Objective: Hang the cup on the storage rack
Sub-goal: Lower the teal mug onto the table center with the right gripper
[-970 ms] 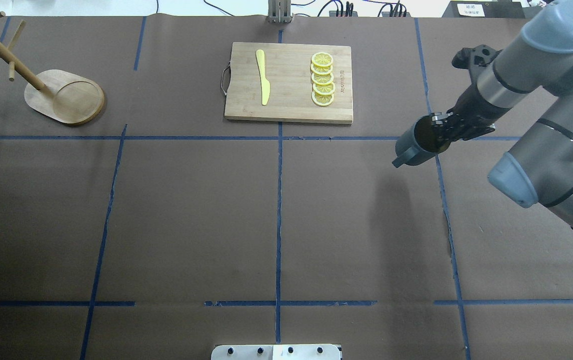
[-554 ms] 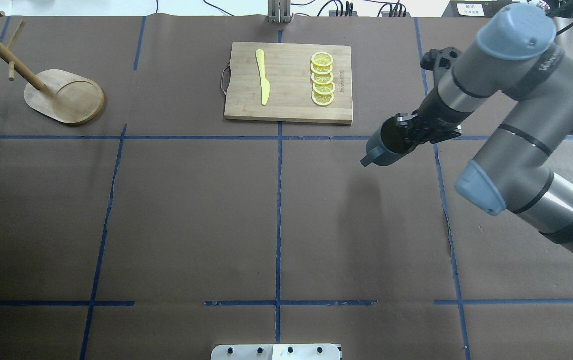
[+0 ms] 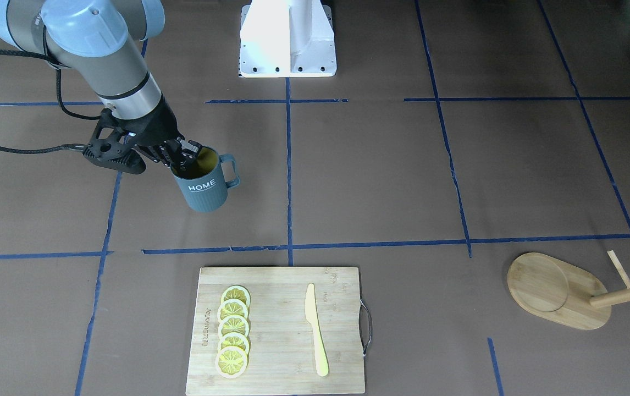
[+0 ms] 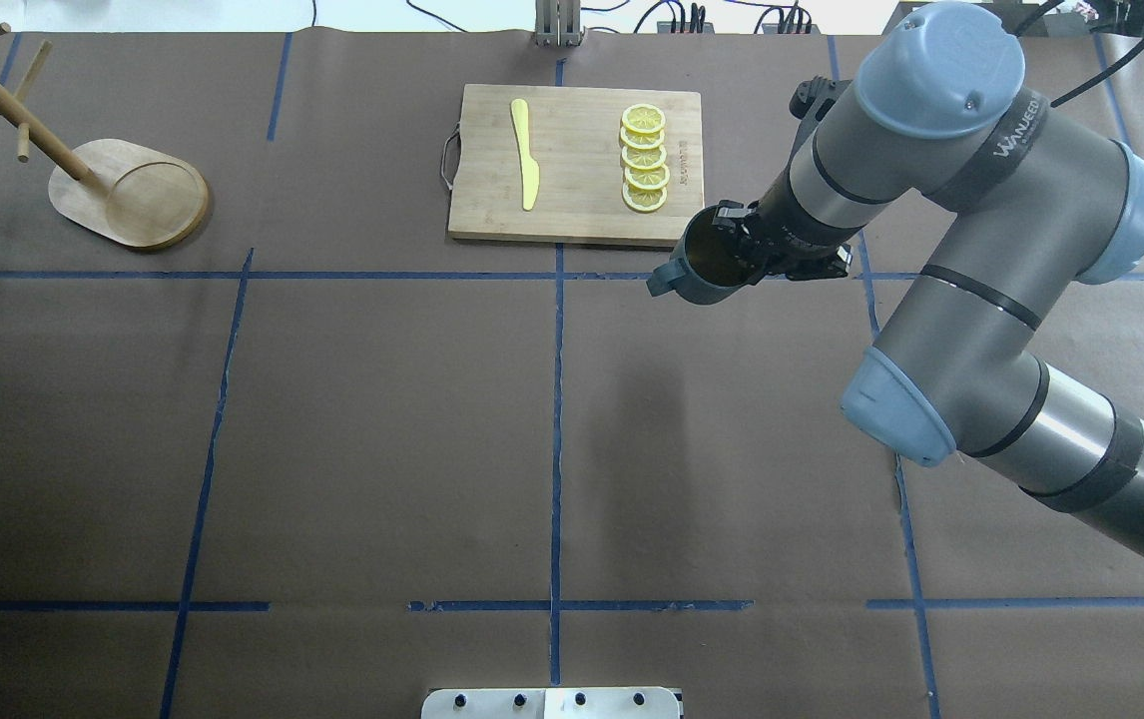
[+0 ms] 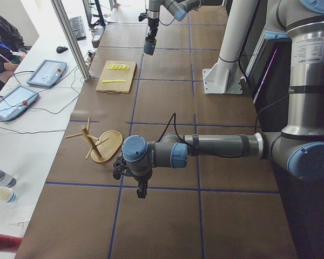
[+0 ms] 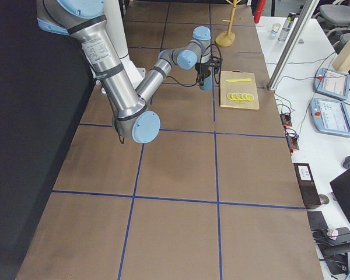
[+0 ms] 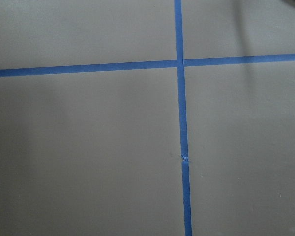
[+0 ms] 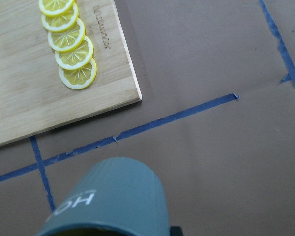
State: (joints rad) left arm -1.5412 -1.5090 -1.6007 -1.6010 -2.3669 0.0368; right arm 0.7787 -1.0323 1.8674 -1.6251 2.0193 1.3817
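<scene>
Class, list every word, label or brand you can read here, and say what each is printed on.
"HOME": white, on the side of the cup.
Brand stamp on the cutting board: too blurred to read.
Lettering on the right arm: too small to read surely.

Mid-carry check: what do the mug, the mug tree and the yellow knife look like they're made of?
The cup: glazed ceramic or matte plastic, hard to tell; ribbed teal-grey wall with a soft sheen, printed HOME.
The storage rack: light bamboo or wood, unpainted, faint grain on its base.
The knife: probably plastic; uniform pale yellow, one piece, no metallic glint.
</scene>
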